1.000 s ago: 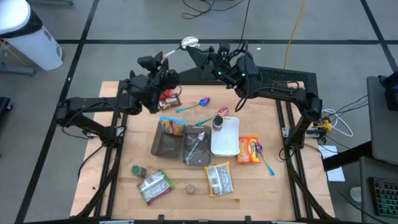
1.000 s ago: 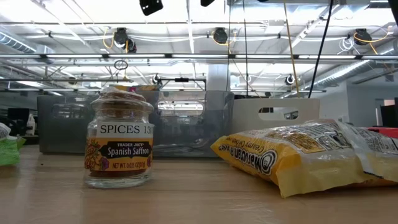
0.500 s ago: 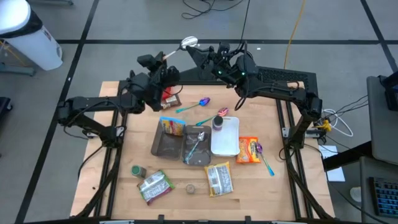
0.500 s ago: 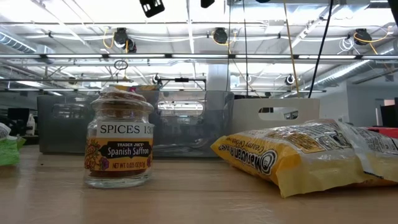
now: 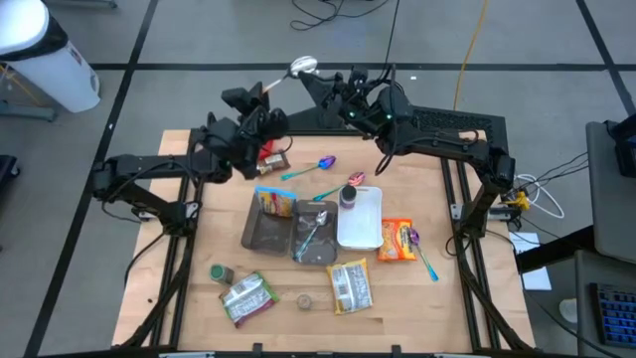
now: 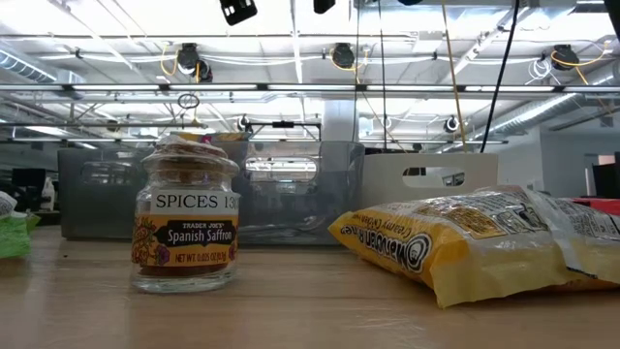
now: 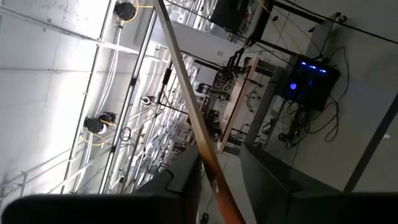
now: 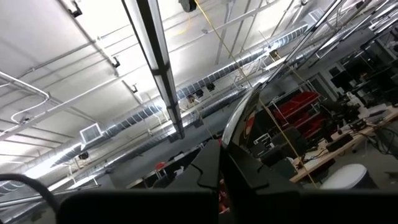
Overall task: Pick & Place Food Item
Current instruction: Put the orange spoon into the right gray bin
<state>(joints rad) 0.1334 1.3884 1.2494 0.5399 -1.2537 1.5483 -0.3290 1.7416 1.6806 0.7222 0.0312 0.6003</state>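
Observation:
Both grippers are raised high over the table's far edge and meet at a long spoon with a coppery handle and a silver bowl [image 5: 303,68]. My left gripper [image 5: 260,94] is part open around the handle. My right gripper [image 5: 325,82] comes at the bowl end from the right, its fingers close together on the shiny metal. Food packets lie untouched on the table: a red packet [image 5: 270,155] below the left gripper, a yellow bag [image 5: 349,286], an orange bag [image 5: 397,240], a green bag [image 5: 246,298], and a yellow packet [image 5: 276,202] in the dark tray. My left gripper has the spoon's coppery handle [image 7: 208,165] between its two part-open fingers, toward the end away from the bowl. The handle runs on past the fingers, slanting up and to the right, clear of the table. My right gripper has the shiny metal by the bowl [image 8: 238,124] between its two fingers, which come from the table's right; the fingers hide the exact place of contact.
A dark tray [image 5: 260,234], a clear tray [image 5: 315,249] holding a spoon, and a white tray [image 5: 360,227] stand mid-table. Small jars [image 5: 221,272] [image 5: 304,299] [image 5: 349,196] and coloured spoons [image 5: 313,167] [image 5: 425,255] lie around. The saffron jar [image 6: 184,223] stands close in the low view.

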